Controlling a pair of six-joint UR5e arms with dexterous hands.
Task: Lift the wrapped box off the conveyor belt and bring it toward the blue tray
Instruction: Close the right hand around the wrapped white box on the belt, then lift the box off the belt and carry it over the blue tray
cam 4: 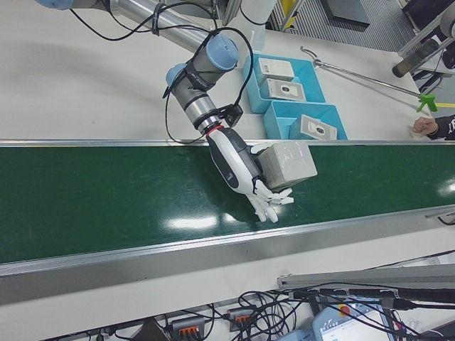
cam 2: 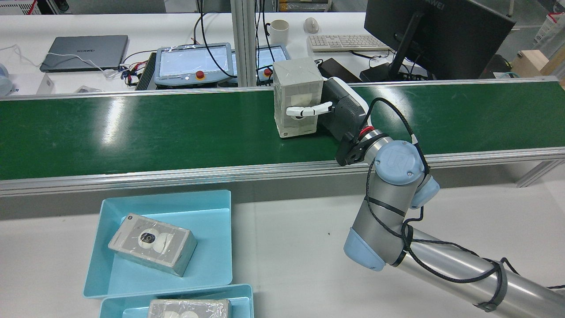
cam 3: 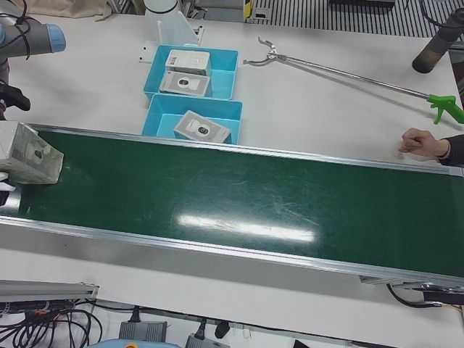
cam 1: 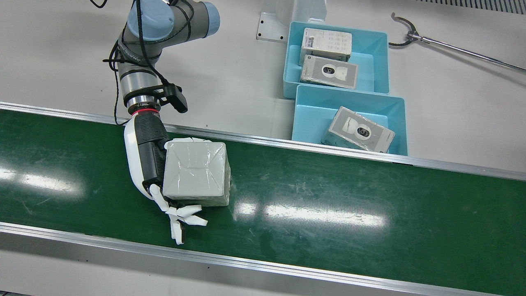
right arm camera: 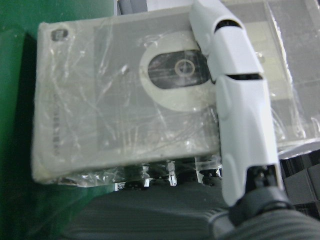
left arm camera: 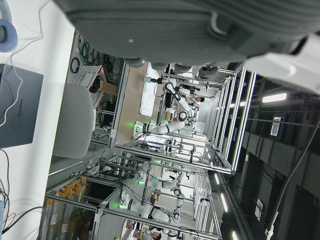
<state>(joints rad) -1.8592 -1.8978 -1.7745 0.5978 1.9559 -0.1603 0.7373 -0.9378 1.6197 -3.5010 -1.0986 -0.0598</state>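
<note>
1. Grey wrapped box (cam 1: 196, 172) stands upright on the green conveyor belt (cam 1: 328, 197), pressed against the right robot hand (cam 1: 154, 164).
2. Its thumb lies across the box's front, not yet grasping it.
3. Blue tray (cam 1: 386, 107) sits well apart.

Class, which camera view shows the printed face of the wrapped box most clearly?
The right hand view: the wrapped box fills it, printed face forward. The rear view shows that face small; the front view shows only its plain top.

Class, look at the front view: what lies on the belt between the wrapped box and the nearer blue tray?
Nothing: bare green belt and its metal rail separate the wrapped box from the nearer blue tray.
</note>
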